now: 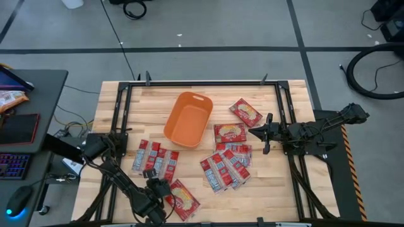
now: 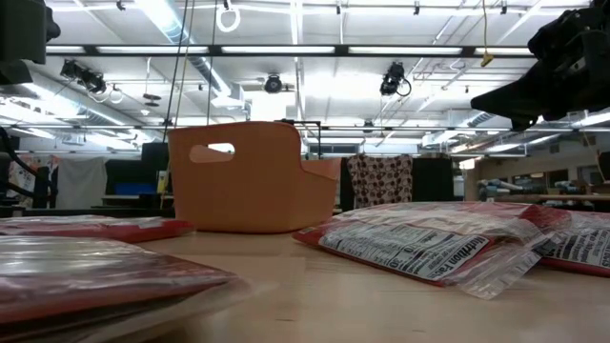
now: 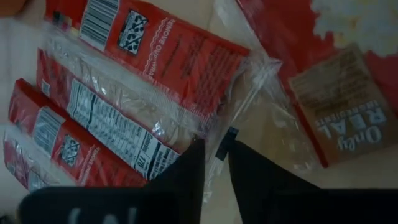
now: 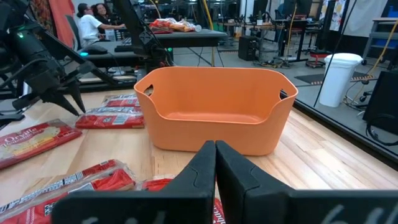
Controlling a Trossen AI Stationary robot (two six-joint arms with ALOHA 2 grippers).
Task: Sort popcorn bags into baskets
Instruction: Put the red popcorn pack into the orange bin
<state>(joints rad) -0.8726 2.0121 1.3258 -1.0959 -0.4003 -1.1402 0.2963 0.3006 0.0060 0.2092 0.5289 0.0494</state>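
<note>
The left gripper pinches, nearly closed, the clear edge of a narrow bag at 7 o'clock; its long axis runs 12 to 6. The right gripper, closed and empty, waits at 3 o'clock. The tub points 1 o'clock.

The left arm reached low along the near edge of the desk, its left gripper pointing down, fingers drawn close with only a narrow gap between them. The right arm stretched in level from the right side, right gripper raised above the surface, fingers pressed together.
</note>
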